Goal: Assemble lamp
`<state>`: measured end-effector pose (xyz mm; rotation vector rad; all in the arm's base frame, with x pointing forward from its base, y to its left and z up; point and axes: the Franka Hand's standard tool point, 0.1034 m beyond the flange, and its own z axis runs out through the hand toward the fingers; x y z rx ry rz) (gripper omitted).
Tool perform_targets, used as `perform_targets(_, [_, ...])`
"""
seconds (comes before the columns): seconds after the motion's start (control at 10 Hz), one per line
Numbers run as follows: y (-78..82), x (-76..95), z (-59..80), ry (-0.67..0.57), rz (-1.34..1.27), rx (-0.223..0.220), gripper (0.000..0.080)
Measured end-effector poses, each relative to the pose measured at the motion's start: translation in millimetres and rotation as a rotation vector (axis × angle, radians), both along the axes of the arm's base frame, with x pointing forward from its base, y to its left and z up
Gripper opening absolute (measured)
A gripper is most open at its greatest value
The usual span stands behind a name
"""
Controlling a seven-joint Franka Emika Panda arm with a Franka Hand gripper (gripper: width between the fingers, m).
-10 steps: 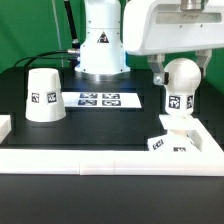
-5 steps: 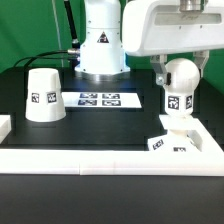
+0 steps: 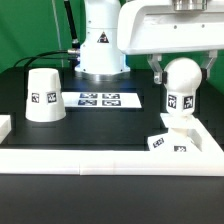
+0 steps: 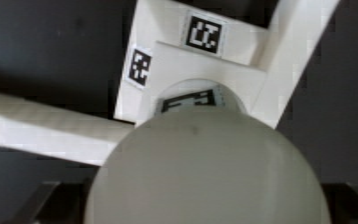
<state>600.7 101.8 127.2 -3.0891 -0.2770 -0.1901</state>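
The bulb (image 3: 181, 88) is standing upright at the right of the scene, its long axis running vertical. Its round end is pointing up and its narrow neck is pointing down onto the base (image 3: 176, 141), which is lying on the black table (image 3: 110, 125) just behind the near white rail (image 3: 90, 158). The gripper (image 3: 181, 72) is hanging over it from above, its fingers (image 3: 157, 72) sitting one on each side of the bulb's widest part and clamping it. In the wrist view the bulb (image 4: 194, 165) is filling the gap between the fingers, with the tagged base (image 4: 176, 50) beyond. The shade (image 3: 43, 95) is resting wide end down at the left, well apart, with the marker board (image 3: 98, 99) lying between
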Motion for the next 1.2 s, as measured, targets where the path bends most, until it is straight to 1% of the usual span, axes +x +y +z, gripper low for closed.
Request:
perform_targets(0.3, [-1.1, 0.8, 0.0, 0.012, -0.318, 0.038, 0.0579])
perform_targets(0.7, [-3.5, 0.7, -3.4, 0.023, -0.652, 0.071, 0.0579])
perform_targets(0.9, [-3.3, 1.0, -3.1, 0.038, -0.807, 0.102, 0.0579])
perform_targets(1.0, [-2.6, 1.5, -3.0, 0.052, -0.897, 0.127, 0.0579])
perform_targets(1.2, [-2.8, 1.4, -3.0, 0.081, -1.025, 0.153, 0.0579])
